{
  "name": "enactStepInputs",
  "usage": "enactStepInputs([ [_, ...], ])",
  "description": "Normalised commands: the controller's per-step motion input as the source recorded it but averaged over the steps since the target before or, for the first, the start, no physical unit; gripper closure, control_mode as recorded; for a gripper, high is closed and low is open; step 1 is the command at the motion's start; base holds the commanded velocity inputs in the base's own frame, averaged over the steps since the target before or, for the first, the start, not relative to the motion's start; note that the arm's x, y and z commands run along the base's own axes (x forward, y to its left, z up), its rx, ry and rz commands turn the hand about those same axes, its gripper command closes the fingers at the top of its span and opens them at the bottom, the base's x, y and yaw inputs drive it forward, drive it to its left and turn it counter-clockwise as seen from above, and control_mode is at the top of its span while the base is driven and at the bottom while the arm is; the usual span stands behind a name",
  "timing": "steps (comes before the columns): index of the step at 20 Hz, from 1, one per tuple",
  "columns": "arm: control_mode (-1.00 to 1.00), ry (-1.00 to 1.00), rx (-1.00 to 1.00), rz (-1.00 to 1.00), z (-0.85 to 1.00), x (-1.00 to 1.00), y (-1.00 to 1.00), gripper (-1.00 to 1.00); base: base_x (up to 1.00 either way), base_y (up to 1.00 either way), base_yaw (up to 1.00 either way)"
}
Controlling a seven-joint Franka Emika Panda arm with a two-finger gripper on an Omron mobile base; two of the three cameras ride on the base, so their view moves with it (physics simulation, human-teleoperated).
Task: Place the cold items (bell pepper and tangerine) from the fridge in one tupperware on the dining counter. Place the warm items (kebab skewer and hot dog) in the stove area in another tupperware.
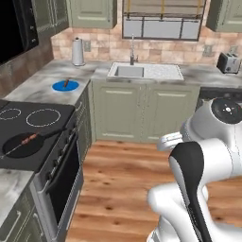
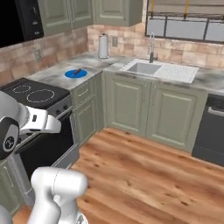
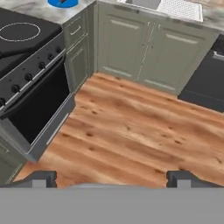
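Note:
A kebab skewer (image 1: 27,140) lies in a dark pan (image 1: 19,146) on the black stove (image 1: 35,127) at the left. Past the stove, a hot dog (image 1: 66,83) rests on a blue plate (image 1: 65,86) on the marble counter; the plate (image 2: 75,73) also appears beside the stove in the right base view and the plate (image 3: 63,2) at the top edge of the hand view. My gripper (image 3: 112,180) hangs open over the wooden floor, its fingertips (image 3: 41,178) far apart with nothing between them. The fridge, bell pepper, tangerine and tupperware are out of view.
A paper towel roll (image 1: 78,52) stands in the counter corner. A sink (image 1: 130,71) sits under the window and a toaster (image 1: 229,63) at the far right. Green cabinets (image 3: 144,57) and the oven door (image 3: 39,105) border the wooden floor (image 3: 131,131). A dark dishwasher (image 2: 210,131) is on the right.

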Motion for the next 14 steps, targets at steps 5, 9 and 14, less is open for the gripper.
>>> enactStepInputs([
  [5,1.00,0.00,0.00,0.00,0.00,0.00,0.00,-1.00,1.00,-0.62,0.44],
  [9,1.00,0.00,0.00,0.00,0.00,0.00,0.00,-1.00,1.00,-0.59,0.45],
  [14,1.00,0.00,0.00,0.00,0.00,0.00,0.00,-1.00,0.99,-0.65,0.42],
])
